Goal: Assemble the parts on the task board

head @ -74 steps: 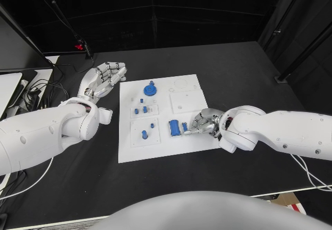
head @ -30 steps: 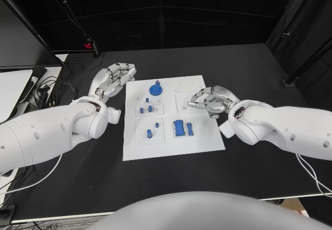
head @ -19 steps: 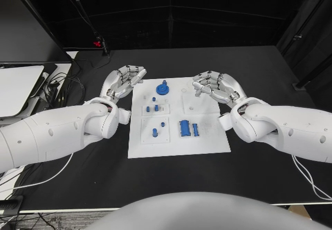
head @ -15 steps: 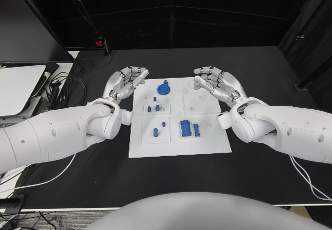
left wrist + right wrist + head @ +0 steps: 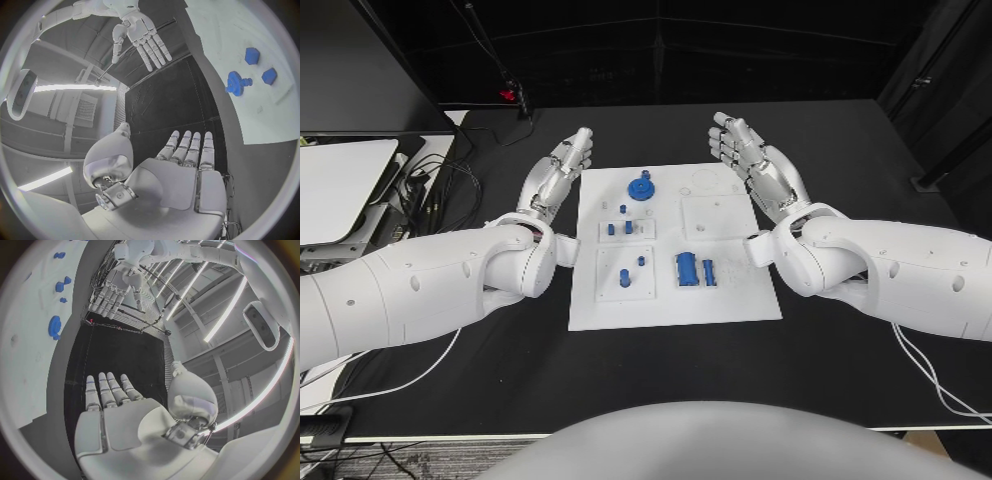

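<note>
Two hands reach out flat over my black table (image 5: 848, 150), and both hold nothing. From the head, I see the white task board (image 5: 668, 300) in the middle. My left hand (image 5: 560, 170) lies just left of its far end, fingers straight. My right hand (image 5: 754, 165) lies by its far right corner, fingers a little apart. Blue parts stay on the board: a blue gear (image 5: 642, 187) at the far end and a blue block (image 5: 685, 268) nearer me.

My left wrist shows that hand's flat palm (image 5: 181, 175) and the gear (image 5: 236, 82) from the side.

My right wrist shows its flat palm (image 5: 115, 415), the board's edge, and long ceiling lights (image 5: 228, 302).
</note>
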Robot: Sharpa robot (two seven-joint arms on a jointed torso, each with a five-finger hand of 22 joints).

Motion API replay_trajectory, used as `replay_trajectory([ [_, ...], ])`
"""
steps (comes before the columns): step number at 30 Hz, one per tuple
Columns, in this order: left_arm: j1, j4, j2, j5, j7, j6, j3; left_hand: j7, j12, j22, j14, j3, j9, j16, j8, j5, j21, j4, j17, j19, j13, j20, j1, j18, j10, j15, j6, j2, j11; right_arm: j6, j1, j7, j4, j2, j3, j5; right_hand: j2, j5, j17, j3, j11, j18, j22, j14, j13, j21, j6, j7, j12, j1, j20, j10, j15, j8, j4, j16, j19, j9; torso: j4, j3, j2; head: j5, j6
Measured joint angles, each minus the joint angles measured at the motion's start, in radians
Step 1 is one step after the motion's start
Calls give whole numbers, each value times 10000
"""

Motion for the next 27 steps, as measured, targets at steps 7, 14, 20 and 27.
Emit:
replay_trajectory([
  [7, -687, 951, -341, 235, -358, -403, 1226, -93, -2267, -2004, -601, 7, -14, -2570, -2194, -214, 0, -1074, -9, -1782, -8, -1080, -3120, -2, -1444, -600, -1474, 44, -850, -410, -318, -239, 90, 190, 468, 532, 98, -99, -2058, 48, -883, 2, -2170, -987, -2022, 0, -83, -27, -1446, -2575, -996, -1134, -461, -2358, -1138, -1610, -1208, -980, -68, -9, -150, 56, 476],
  [14, -1256, 1797, -642, 670, -1022, -1187, 2129, -93, -2387, -2099, -601, 7, -14, -2918, -2275, -214, 0, -1075, -8, -1807, -8, -1080, -4164, -2, -1445, -600, -1474, 37, -850, -1442, -712, -702, 230, 426, 979, 1778, 94, -99, -2170, 49, -883, 4, -2418, -986, -2131, 0, -83, -27, -1446, -3516, -996, -1134, -461, -2605, -1139, -1614, -1208, -989, -221, -32, -522, 175, 1447],
  [20, -1302, 1892, -665, 888, -1319, -1530, 2192, -91, -2387, -2098, -600, 7, -13, -2918, -2275, -214, 0, -1074, -8, -1807, -7, -1080, -4169, -1, -1445, -600, -1472, 32, -850, -2049, -807, -992, 260, 474, 1103, 2508, 94, -99, -2170, 49, -883, 4, -2418, -986, -2134, 0, -83, -27, -1446, -3516, -996, -1133, -461, -2604, -1138, -1613, -1208, -989, -351, -46, -846, 262, 2170],
  [27, -1302, 1897, -666, 1012, -1472, -1714, 2195, -90, -2386, -2098, -600, 7, -11, -2917, -2275, -213, 0, -1074, -7, -1807, -6, -1080, -4169, -1, -1445, -600, -1471, 32, -850, -2354, -810, -1168, 263, 475, 1105, 2865, 94, -99, -2169, 49, -883, 5, -2417, -986, -2133, 0, -83, -27, -1446, -3515, -996, -1133, -461, -2604, -1138, -1613, -1208, -987, -455, -60, -1104, 314, 2629],
])
